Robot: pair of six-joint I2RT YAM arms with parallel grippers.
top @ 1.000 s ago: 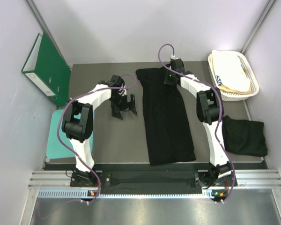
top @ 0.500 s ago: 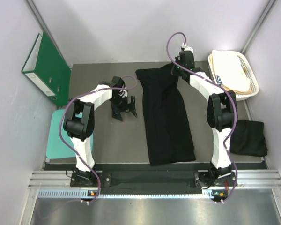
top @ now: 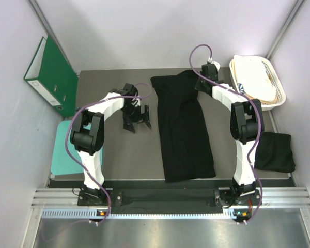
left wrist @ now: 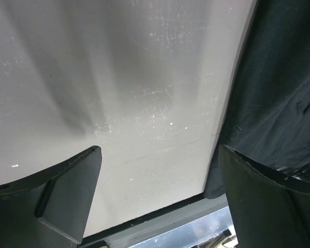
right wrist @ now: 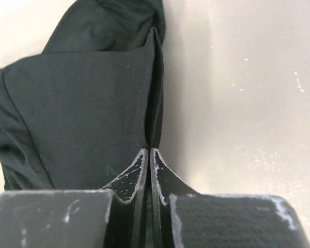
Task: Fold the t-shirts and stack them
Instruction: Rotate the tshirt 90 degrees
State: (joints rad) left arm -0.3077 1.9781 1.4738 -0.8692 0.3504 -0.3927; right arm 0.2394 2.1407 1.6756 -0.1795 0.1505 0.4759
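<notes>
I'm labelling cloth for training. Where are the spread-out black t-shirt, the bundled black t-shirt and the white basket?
spread-out t-shirt (top: 188, 139), top external view, middle of its body.
bundled t-shirt (top: 274, 153), top external view, centre of the bundle.
white basket (top: 262, 106), top external view, near wall.

Even overhead light; soft shadows; sharp

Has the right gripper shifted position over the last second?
Yes. The right gripper, jaws shut on the edge of the spread t-shirt, has moved right in the top view, from over the shirt's far end toward the white basket.
</notes>
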